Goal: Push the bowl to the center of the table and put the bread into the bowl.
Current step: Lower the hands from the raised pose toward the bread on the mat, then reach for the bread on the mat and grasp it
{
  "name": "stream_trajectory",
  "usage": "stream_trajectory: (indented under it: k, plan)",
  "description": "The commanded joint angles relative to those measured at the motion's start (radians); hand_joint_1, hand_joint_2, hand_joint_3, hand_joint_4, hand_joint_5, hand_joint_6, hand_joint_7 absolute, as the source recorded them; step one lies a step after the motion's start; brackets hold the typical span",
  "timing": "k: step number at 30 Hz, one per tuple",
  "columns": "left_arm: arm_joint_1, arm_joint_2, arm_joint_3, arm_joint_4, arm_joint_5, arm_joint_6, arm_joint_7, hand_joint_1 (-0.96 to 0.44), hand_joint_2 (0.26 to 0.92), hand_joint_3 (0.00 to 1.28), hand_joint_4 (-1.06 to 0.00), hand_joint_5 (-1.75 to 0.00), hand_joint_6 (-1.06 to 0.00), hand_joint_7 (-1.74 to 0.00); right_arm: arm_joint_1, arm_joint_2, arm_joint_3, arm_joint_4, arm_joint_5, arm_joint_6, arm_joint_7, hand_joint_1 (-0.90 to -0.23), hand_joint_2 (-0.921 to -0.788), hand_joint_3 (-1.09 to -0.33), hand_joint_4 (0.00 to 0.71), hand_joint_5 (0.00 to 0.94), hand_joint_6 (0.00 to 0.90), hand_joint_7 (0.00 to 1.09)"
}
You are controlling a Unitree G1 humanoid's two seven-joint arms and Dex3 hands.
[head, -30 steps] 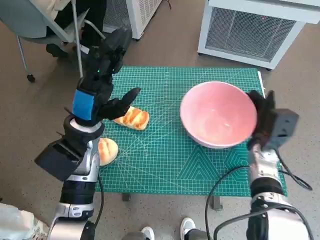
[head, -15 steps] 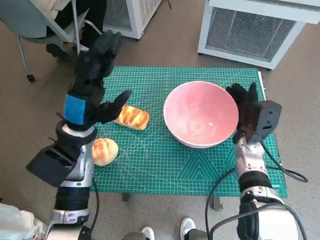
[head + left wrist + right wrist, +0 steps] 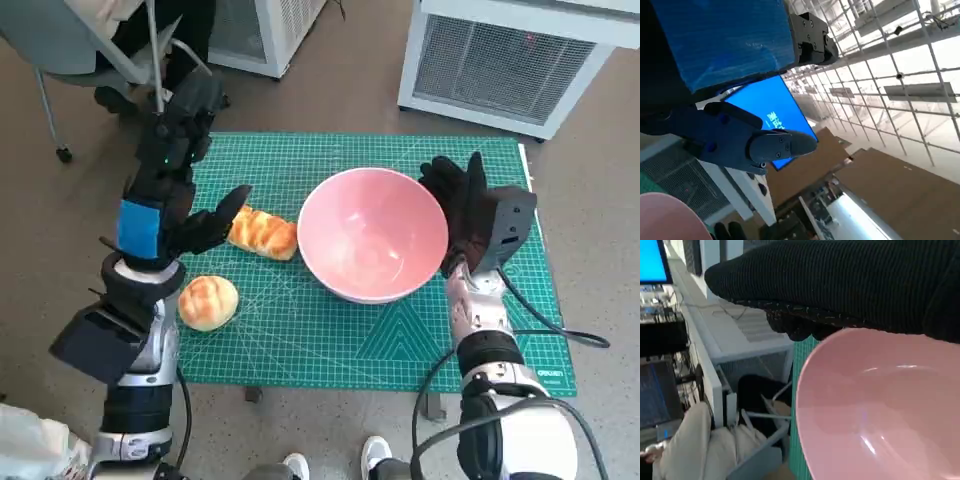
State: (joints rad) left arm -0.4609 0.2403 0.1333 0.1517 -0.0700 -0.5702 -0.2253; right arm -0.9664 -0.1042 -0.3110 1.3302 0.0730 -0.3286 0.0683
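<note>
Nearest the robot, close to the counter's (image 3: 330,350) front-left corner, a round golden bun (image 3: 208,302) lies on the green cutting mat (image 3: 300,160), just beside the left forearm. A little farther in along the left side lies the long glazed bread (image 3: 264,233), with its end next to the bowl's rim; whether the two touch cannot be told.

The pink bowl (image 3: 372,235) sits upright near the middle of the counter, slightly toward the right side, and it holds nothing. The right hand (image 3: 470,210), in its black knitted glove, stands upright with its fingers spread and lies flat against the bowl's right outer wall, gripping nothing. In the right wrist view the glove (image 3: 850,285) runs as a dark band just over the bowl's rim (image 3: 865,405), and a person in pale clothing sits in a chair beyond the mat's edge.

The left hand (image 3: 175,180) is raised above the left edge of the counter, its blue-taped back facing up, fingers wide apart and empty; its thumb points toward the bread from above and is not plainly in contact with it. The left wrist view looks up past the blue tape (image 3: 725,40) to a ceiling grid and a blue screen.

Beyond the far edge stand white grilled units (image 3: 520,60) on the floor, and a chair at the far left.
</note>
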Motion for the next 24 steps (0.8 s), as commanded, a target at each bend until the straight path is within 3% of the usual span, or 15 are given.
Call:
stream_trajectory:
  k: [1, 7, 13, 16, 19, 24]
  plan:
    - [0.009, 0.038, 0.015, 0.011, 0.051, -0.017, 0.021, -0.48, 0.921, 0.37, -0.23, 0.0, -0.22, -0.18, -0.016, -0.03, 0.012, -0.005, -0.018, -0.027, 0.0, -0.438, -0.921, -0.854, 0.214, 0.002, 0.25, 0.06]
    - [-0.013, 0.152, 0.007, 0.079, 0.118, -0.024, -0.024, -0.49, 0.921, 0.38, -0.23, 0.0, -0.22, -0.16, -0.039, -0.063, 0.032, -0.037, -0.027, -0.137, -0.003, -0.457, -0.921, -0.85, 0.23, 0.01, 0.253, 0.06]
    - [-0.071, 0.306, -0.037, 0.156, 0.237, 0.012, -0.09, -0.47, 0.921, 0.36, -0.23, 0.0, -0.22, -0.15, -0.039, -0.093, 0.044, -0.1, -0.014, -0.332, 0.085, -0.511, -0.921, -0.817, 0.238, 0.01, 0.269, 0.07]
    - [-0.116, 0.368, -0.079, 0.186, 0.271, 0.077, -0.165, -0.48, 0.921, 0.32, -0.22, 0.0, -0.22, -0.14, -0.026, -0.094, 0.042, -0.166, 0.025, -0.465, 0.182, -0.509, -0.921, -0.806, 0.248, 0.013, 0.278, 0.07]
    - [-0.152, 0.406, -0.115, 0.209, 0.29, 0.125, -0.227, -0.49, 0.921, 0.27, -0.21, 0.0, -0.23, -0.13, -0.012, -0.09, 0.045, -0.224, 0.063, -0.555, 0.257, -0.509, -0.921, -0.802, 0.258, 0.015, 0.287, 0.07]
    - [-0.227, 0.437, -0.181, 0.272, 0.306, 0.207, -0.339, -0.49, 0.921, 0.17, -0.22, 0.0, -0.26, -0.12, 0.031, -0.07, 0.063, -0.37, 0.17, -0.653, 0.412, -0.528, -0.921, -0.779, 0.282, 0.02, 0.314, 0.09]
